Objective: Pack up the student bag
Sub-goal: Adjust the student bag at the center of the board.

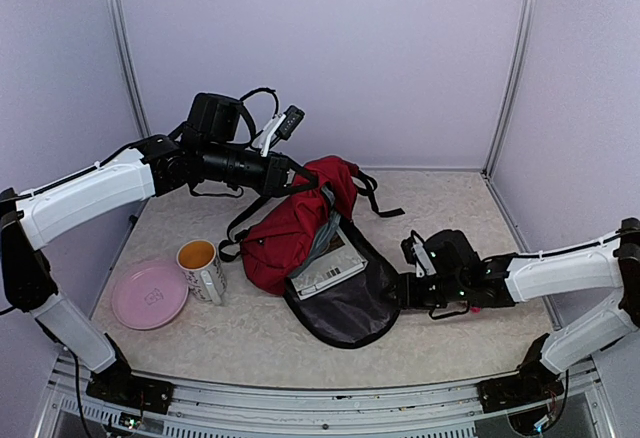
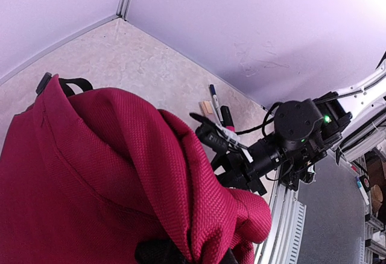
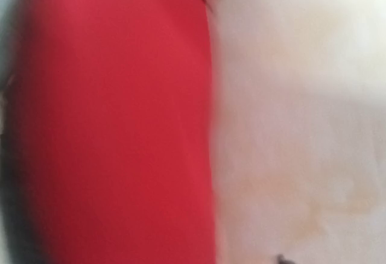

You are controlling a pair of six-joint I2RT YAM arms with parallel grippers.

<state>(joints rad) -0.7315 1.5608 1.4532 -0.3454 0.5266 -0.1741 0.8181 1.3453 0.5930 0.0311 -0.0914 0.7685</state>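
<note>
The student bag (image 1: pixel 285 228), dark red with black straps, lies mid-table. Its dark-lined flap (image 1: pixel 345 308) is spread open toward the front, and a white book-like item (image 1: pixel 328 270) lies in the opening. My left gripper (image 1: pixel 298 180) is at the bag's top and shut on a fold of red fabric (image 2: pixel 199 216), holding it up; its black fingers (image 2: pixel 158 252) show at the bottom of the left wrist view. My right gripper (image 1: pixel 402 290) is low at the right edge of the flap. The right wrist view is blurred: red bag (image 3: pixel 114 125) on the left, bare table on the right, no fingers visible.
A pink plate (image 1: pixel 150 295) and a mug (image 1: pixel 202 270) with an orange inside stand front left. A pen (image 2: pixel 214 98), a small eraser (image 2: pixel 207 107) and a marker (image 2: pixel 227 117) lie on the table beyond the bag, near the right arm (image 2: pixel 295 134). Walls enclose the table.
</note>
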